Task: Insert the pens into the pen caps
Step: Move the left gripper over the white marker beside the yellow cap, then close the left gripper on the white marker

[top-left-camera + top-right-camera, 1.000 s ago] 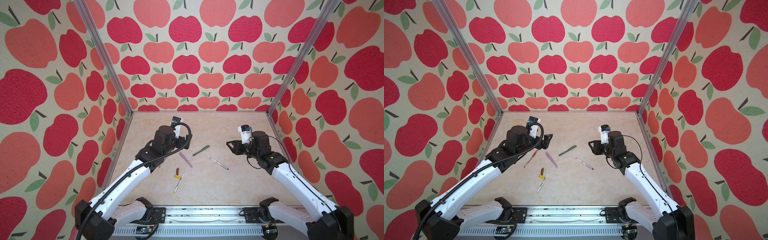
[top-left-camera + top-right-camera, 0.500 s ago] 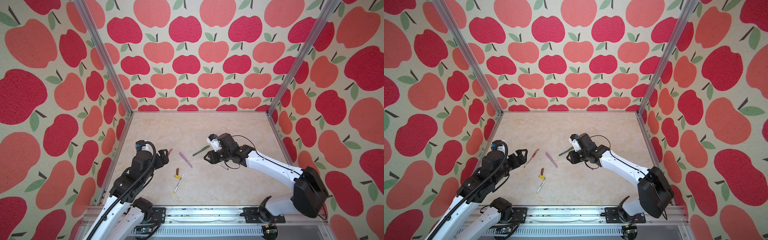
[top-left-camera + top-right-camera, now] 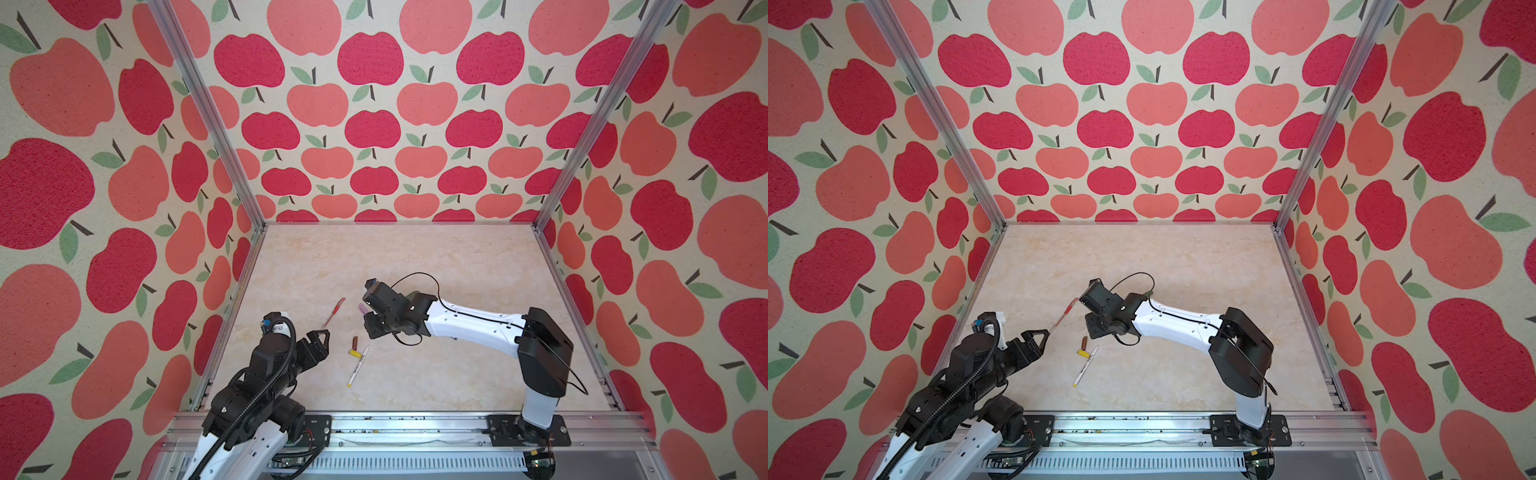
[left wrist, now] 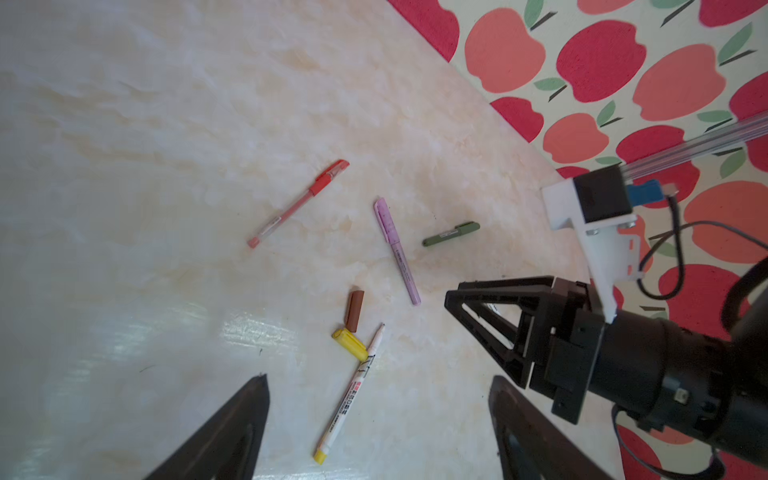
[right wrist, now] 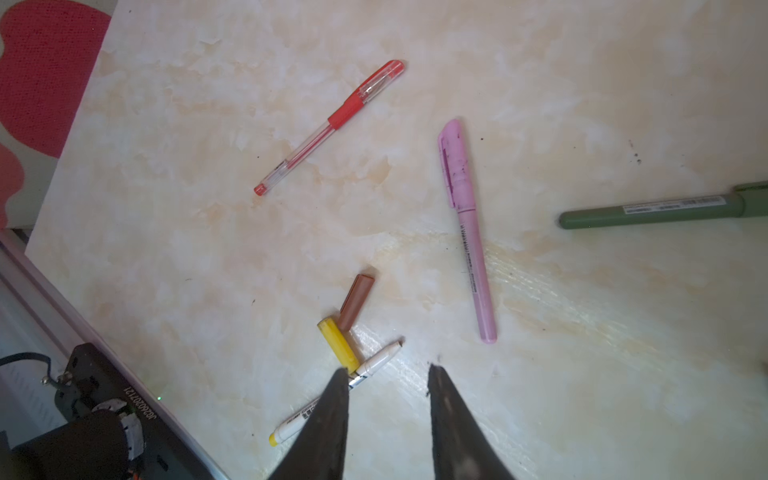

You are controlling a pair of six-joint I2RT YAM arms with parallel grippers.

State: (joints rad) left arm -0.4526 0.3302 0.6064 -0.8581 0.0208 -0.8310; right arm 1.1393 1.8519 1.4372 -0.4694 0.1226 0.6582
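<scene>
Three capped pens lie on the table: a red one, a lilac one and a dark green one. In front of them a brown pen cap and a yellow pen cap touch end to end. An uncapped white pen with a yellow end lies against the yellow cap. My right gripper hovers just right of the caps, its jaws narrowly apart and empty. My left gripper is wide open, left of the caps.
The right arm reaches across the middle and hides most of the lilac pen and all of the green pen in both top views. Apple-print walls and metal posts close in three sides. A metal rail runs along the front edge.
The left arm has pulled back toward the front left, its jaws slightly narrower. The right arm has swung left across the middle to the caps, its jaws closing a little.
</scene>
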